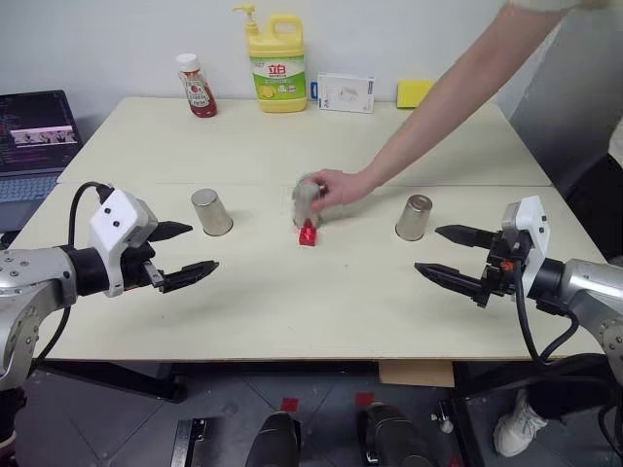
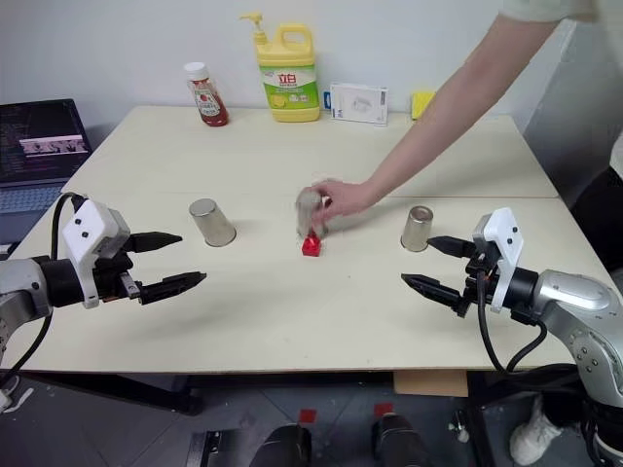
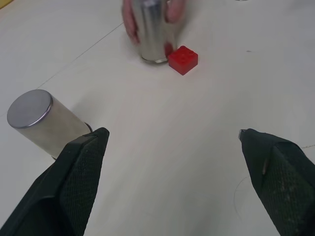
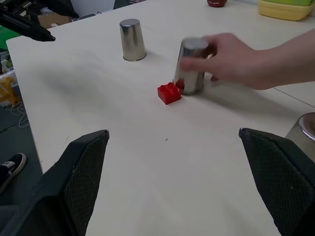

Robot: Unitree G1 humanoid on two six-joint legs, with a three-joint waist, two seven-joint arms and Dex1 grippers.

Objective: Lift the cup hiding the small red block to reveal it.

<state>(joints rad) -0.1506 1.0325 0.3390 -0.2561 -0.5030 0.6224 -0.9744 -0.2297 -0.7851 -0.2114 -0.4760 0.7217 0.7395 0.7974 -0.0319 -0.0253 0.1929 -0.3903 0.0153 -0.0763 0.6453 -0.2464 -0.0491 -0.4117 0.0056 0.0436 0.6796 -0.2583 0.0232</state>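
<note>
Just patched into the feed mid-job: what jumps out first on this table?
A person's hand reaches in from the far right and grips the middle cup at the table's centre, with the small red block lying exposed right beside its base. Two more upturned steel cups stand on either side. The left end effector and right end effector hover open at the near edge, touching nothing.

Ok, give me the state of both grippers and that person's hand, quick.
Left gripper: jaws open, holding nothing.
Right gripper: jaws open, holding nothing.
Person's hand: gripping the middle cup, beside the red block.
</note>
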